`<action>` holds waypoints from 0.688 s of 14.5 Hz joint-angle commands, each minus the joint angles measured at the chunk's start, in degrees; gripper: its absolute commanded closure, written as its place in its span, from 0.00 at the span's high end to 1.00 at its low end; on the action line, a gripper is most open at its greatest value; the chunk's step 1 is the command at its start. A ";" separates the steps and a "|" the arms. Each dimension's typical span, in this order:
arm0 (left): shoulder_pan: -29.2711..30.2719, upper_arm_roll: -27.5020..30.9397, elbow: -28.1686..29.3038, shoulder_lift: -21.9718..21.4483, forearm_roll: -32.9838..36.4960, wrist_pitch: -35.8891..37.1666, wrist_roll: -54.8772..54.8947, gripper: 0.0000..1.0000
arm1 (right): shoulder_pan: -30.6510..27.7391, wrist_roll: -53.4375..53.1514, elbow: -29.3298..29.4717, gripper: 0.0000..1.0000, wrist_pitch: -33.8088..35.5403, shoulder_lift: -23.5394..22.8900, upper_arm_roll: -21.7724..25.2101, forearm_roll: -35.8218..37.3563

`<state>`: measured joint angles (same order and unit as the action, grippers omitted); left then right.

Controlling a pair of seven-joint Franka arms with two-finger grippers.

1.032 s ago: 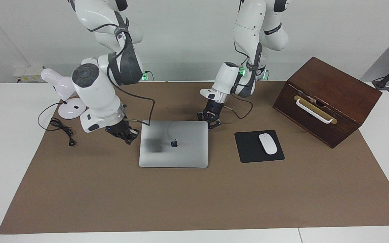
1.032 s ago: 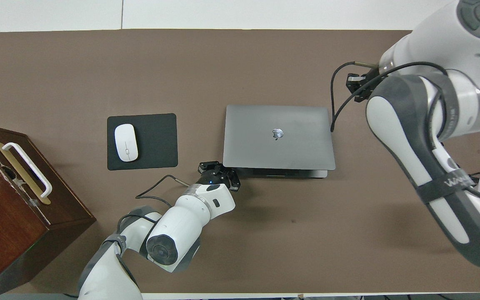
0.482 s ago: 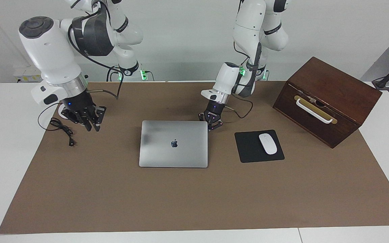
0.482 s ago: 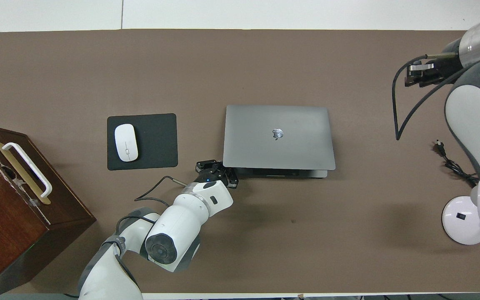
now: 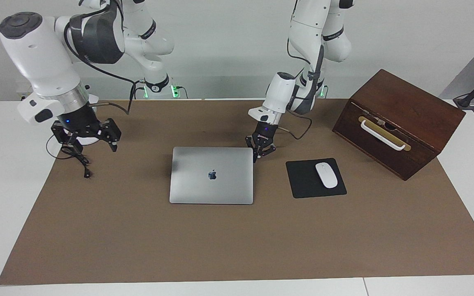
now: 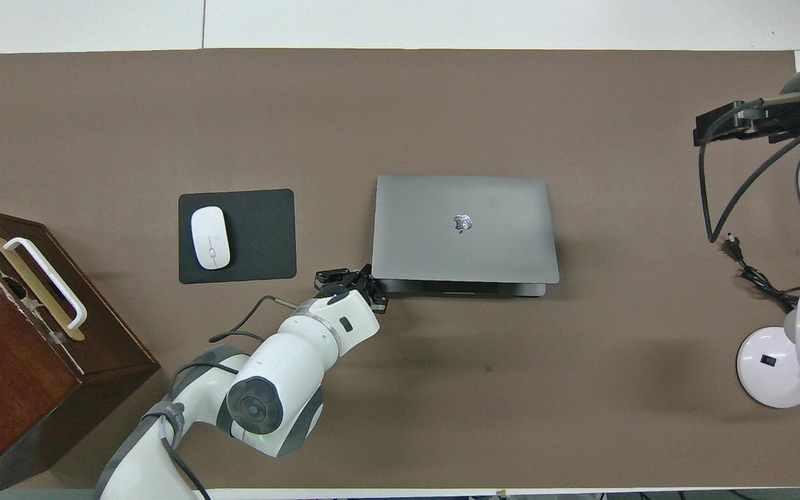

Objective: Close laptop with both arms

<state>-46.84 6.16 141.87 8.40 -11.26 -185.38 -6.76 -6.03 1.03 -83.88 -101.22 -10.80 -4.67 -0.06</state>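
The silver-grey laptop point(image 5: 211, 176) lies flat on the brown mat with its lid down and the apple logo up; in the overhead view point(image 6: 462, 226) a thin strip of its base shows under the lid's edge nearest the robots. My left gripper point(image 5: 261, 149) is closed, low at the laptop's corner nearest the robots on the mouse pad's side, and also shows in the overhead view point(image 6: 349, 283). My right gripper point(image 5: 87, 139) is open and empty, raised over the mat's edge at the right arm's end, away from the laptop; the overhead view point(image 6: 740, 121) shows it too.
A white mouse point(image 5: 326, 174) lies on a black mouse pad point(image 5: 300, 183) beside the laptop. A brown wooden box point(image 5: 401, 119) with a white handle stands at the left arm's end. A white desk lamp point(image 6: 782, 354) and its black cable point(image 5: 78, 158) are at the right arm's end.
My right gripper has pulled away from the laptop's side to the mat's edge and risen. My left gripper has shifted slightly at the laptop's corner. The laptop has stayed flat.
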 commanded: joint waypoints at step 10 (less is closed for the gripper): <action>12.20 0.25 -8.16 -25.97 7.82 58.94 0.96 0.00 | -3.12 -2.84 0.64 1.00 6.73 2.45 -1.13 -1.70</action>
<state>-37.22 6.77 137.86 -15.46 -6.50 -136.05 -6.35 -8.97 2.77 -83.79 -96.42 -8.94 -5.24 -2.73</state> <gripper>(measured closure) 0.991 0.000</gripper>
